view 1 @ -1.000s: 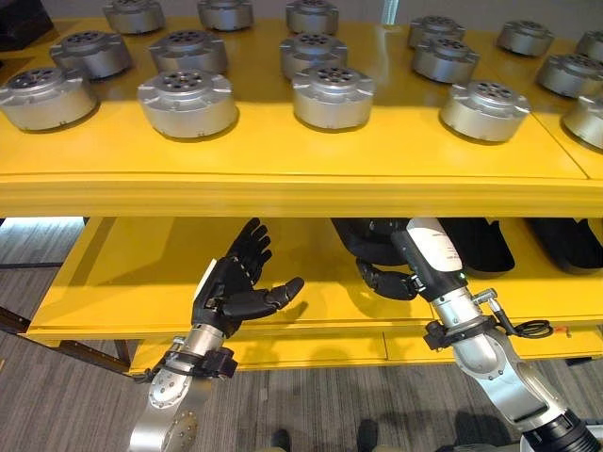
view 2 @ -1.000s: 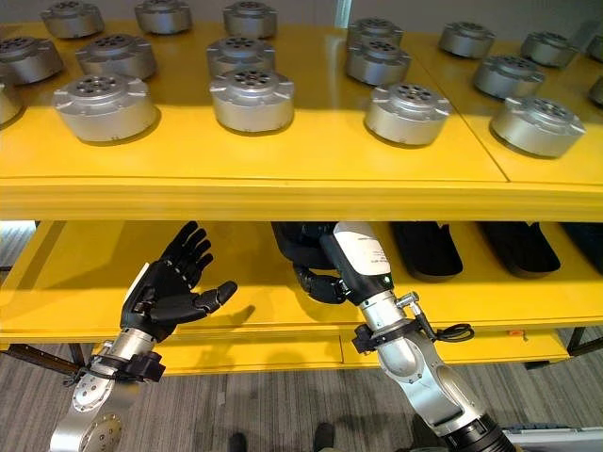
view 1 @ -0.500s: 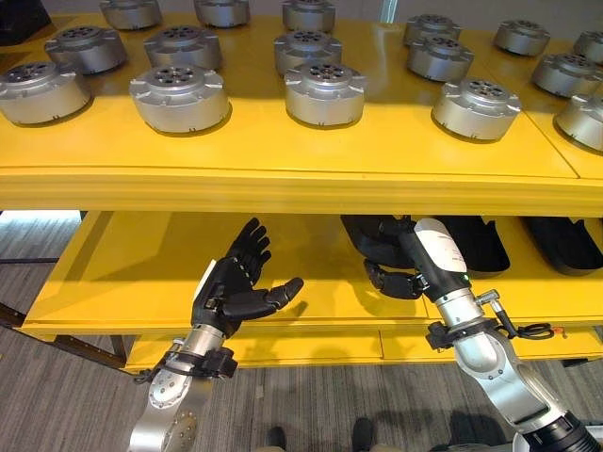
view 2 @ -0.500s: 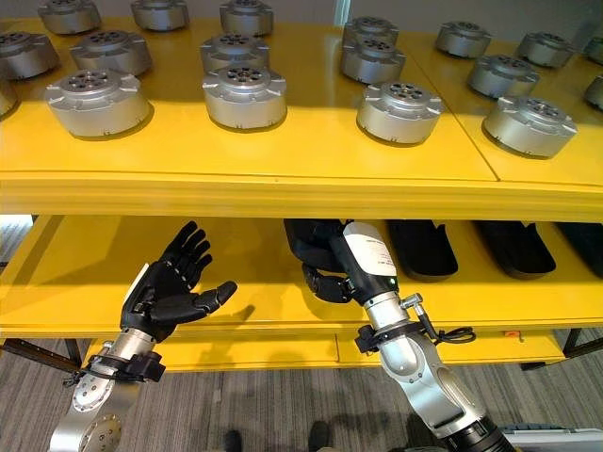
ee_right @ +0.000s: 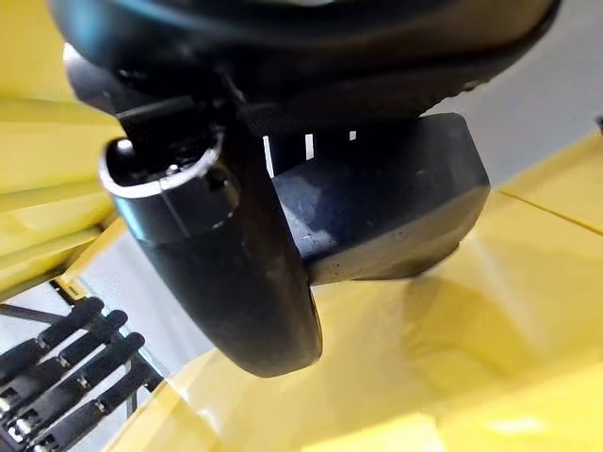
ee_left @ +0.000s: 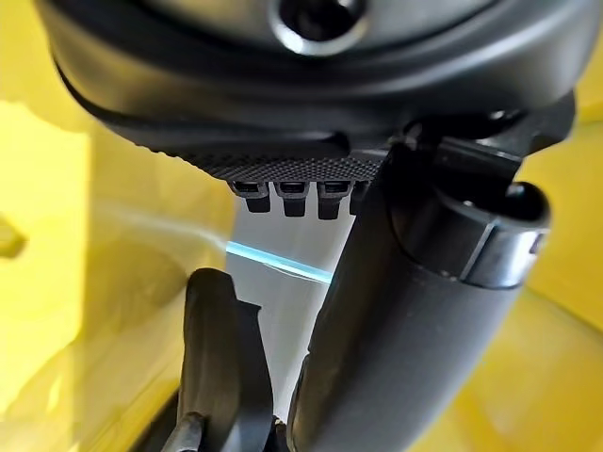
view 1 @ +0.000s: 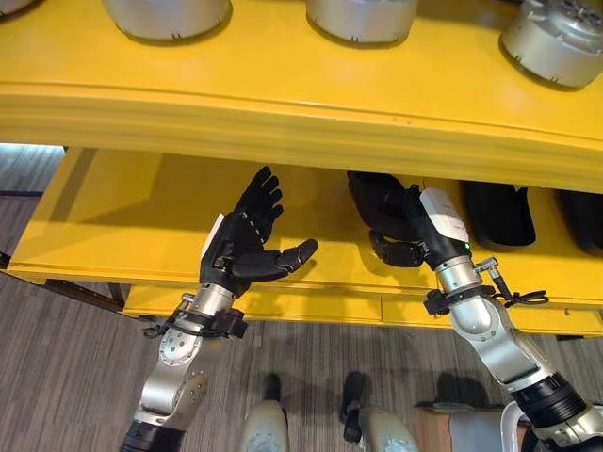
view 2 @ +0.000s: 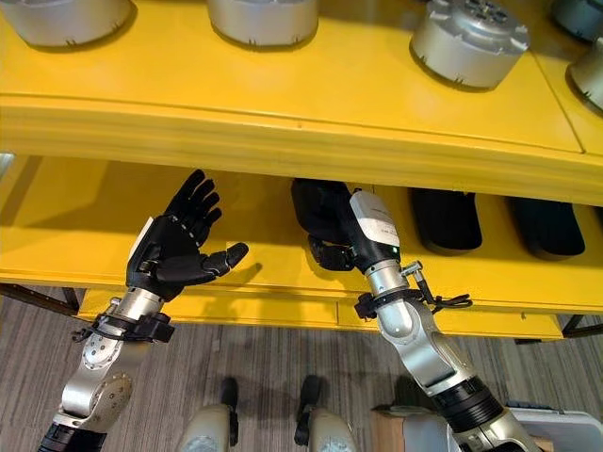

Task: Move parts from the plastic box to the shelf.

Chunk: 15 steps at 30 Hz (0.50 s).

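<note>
**A:** What's on the yellow shelf [view 1: 283,104]?

**B:** Round silver metal parts [view 2: 468,42], short cylinders with flanged rims, stand along the top edge of the frame on the smooth, glossy upper board. Its thick front lip runs straight across the upper middle. Below it, a lower board [view 1: 113,226] lies in shade.

**A:** And the left hand [view 1: 243,252]?

**B:** In the centre-left of the frame, over the lower board. Its dark fingers are spread straight upward and the thumb juts sideways, holding nothing. There is bare yellow board all around it.

**A:** The right hand [view 1: 400,247]?

**B:** Centre-right, reaching under the upper lip. Its curled fingers hold a matte black, rounded part [view 1: 377,202] above the lower board; the wrist view shows that dark block [ee_right: 377,202] just past the thumb.

**A:** Anything beside it?

**B:** More black oblong shapes [view 2: 448,218] sit in a row toward the right, with narrow yellow gaps between them. Grey wood-grain floor [view 1: 75,367] fills the bottom.
</note>
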Tool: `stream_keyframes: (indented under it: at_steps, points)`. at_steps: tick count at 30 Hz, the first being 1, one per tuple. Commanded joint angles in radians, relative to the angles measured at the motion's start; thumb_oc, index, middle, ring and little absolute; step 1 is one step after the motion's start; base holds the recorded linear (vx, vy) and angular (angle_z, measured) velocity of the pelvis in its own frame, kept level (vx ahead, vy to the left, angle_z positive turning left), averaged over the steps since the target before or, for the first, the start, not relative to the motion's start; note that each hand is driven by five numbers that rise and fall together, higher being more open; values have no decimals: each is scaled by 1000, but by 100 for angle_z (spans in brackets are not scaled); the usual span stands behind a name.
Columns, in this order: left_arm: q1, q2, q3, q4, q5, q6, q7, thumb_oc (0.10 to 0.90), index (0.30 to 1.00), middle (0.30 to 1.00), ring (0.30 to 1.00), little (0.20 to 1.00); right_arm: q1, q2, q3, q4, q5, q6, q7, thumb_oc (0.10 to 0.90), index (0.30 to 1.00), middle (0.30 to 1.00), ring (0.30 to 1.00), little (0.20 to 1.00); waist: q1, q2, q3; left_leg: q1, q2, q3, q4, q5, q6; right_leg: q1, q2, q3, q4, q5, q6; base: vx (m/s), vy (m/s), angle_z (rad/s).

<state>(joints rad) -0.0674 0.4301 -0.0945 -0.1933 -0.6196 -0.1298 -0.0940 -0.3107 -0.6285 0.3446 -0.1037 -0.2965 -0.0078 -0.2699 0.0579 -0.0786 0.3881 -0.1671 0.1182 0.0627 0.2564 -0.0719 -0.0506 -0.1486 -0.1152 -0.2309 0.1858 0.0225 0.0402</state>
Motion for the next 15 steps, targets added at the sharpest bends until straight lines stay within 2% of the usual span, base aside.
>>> stream_keyframes:
  at_steps: [1,9,15]
  points:
    - [-73,39,-7,-80,22,-66,-2,900,1000,1000,1000,1000,-168,17,-60,-58,8,-40,-108,400,300,300,300,300,4,8,-48,35,38,51,44,-39,-3,-8,-37,55,134,-108,59,-80,-48,4]
    - [-113,45,-31,-90,14,-53,-7,900,1000,1000,1000,1000,-266,1,-102,-13,-19,-12,-112,400,300,300,300,300,6,20,28,-64,36,41,119,-44,1,-97,-45,53,209,-124,46,-78,-19,2]
    - [-126,42,-41,-89,10,-53,-1,900,1000,1000,1000,1000,-292,-10,-107,-10,-27,-3,-87,400,300,300,300,300,0,30,53,-101,34,43,152,-53,4,-139,-50,56,245,-132,42,-63,16,0]
